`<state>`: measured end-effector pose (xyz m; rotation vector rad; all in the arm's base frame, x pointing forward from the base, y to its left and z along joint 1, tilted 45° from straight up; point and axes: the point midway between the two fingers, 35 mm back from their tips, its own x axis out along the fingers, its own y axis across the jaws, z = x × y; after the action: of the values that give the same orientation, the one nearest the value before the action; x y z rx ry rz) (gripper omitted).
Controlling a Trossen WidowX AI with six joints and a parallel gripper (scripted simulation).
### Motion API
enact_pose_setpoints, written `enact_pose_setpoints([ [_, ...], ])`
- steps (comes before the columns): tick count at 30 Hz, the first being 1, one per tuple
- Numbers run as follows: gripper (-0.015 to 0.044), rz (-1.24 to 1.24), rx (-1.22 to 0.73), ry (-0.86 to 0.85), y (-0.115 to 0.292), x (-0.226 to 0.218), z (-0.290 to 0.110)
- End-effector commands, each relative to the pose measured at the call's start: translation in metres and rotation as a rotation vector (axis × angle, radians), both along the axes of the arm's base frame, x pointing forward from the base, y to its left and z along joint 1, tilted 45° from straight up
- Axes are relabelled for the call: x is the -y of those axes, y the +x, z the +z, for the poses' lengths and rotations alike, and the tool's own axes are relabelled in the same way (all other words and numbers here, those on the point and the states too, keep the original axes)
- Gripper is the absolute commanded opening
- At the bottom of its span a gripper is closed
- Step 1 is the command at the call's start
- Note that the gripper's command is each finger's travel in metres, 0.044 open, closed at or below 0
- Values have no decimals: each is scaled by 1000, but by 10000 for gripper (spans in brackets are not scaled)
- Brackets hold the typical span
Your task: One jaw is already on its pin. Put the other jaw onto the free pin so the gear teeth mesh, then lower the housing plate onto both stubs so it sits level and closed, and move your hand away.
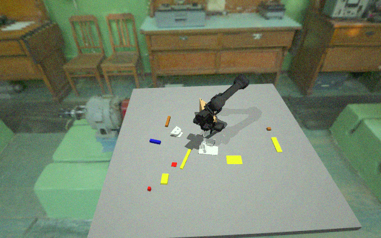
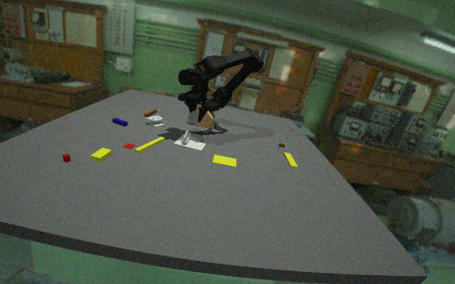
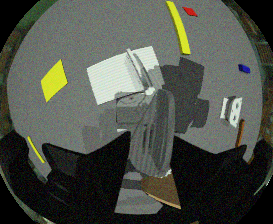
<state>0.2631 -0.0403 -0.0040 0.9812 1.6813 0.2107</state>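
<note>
The white base plate [image 1: 213,151] [image 2: 194,145] [image 3: 104,82] lies flat on the table. A pale jaw [image 1: 204,146] [image 2: 185,138] [image 3: 140,71] stands on it. My gripper [image 1: 210,133] [image 3: 148,136] is shut on the other jaw [image 3: 156,125], a grey one, low beside the base plate's back edge. In the wrist view the held jaw's far tip overlaps the end of the standing jaw; contact cannot be told. The free pin is not clearly visible in the shaded part. The white housing plate [image 1: 176,131] [image 2: 155,117] [image 3: 235,111], with two holes, is off to the left in the top view, tilted on a small white support.
A tan wedge block [image 1: 201,104] [image 2: 205,120] [image 3: 162,192] stands right by the gripper. A long yellow bar [image 1: 185,159] [image 2: 150,144] [image 3: 179,27] and a yellow plate [image 1: 234,159] [image 2: 224,160] [image 3: 54,81] flank the base plate. Blue [image 1: 155,141] and orange [image 1: 167,121] bars lie near the housing plate.
</note>
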Motion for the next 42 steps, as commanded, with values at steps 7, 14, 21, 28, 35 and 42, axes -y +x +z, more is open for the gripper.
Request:
enact_pose_setpoints([
  [7, 134, 179, 160, 20, -11, 12, -17],
  [14, 134, 182, 163, 20, -11, 13, -18],
  [21, 134, 182, 163, 20, -11, 13, -18],
  [28, 134, 182, 163, 20, -11, 13, -18],
  [35, 134, 182, 163, 20, -11, 13, -18],
  [42, 134, 182, 163, 20, -11, 13, -18],
])
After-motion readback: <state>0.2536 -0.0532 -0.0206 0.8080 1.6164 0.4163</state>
